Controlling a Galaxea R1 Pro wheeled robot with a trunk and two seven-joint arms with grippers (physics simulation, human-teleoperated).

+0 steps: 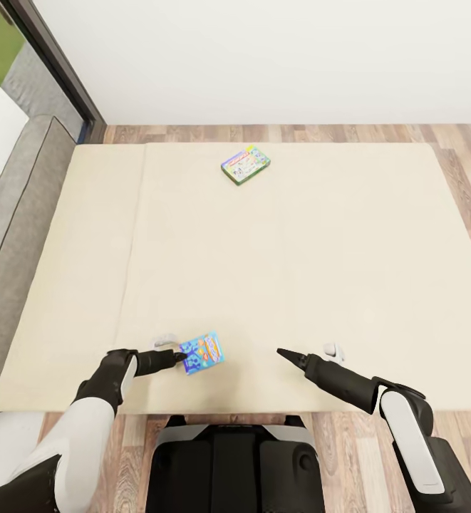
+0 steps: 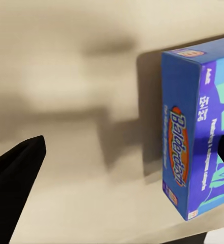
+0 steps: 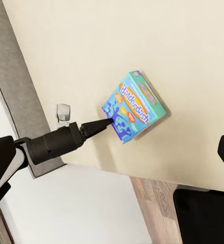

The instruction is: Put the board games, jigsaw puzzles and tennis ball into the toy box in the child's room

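Two board games lie on the bed [image 1: 313, 249]. The mostly blue board game [image 1: 202, 353] rests near the bed's front edge; its blue side with lettering fills one edge of the left wrist view [image 2: 185, 127]. My left gripper [image 1: 174, 349] is open at that box's left side, one dark finger [image 2: 15, 188] well clear of it and the other finger over its lid. The white-green-yellow board game [image 1: 245, 164] lies far back on the mattress. My right gripper [image 1: 292, 355] hovers open over bare mattress, right of the blue box [image 3: 134, 105].
A grey headboard [image 1: 21, 214] runs along the bed's left side, below a dark door frame [image 1: 57, 64]. Wood-plank floor [image 1: 463, 164] shows past the bed's far and right edges. My own base [image 1: 235, 463] stands against the front edge.
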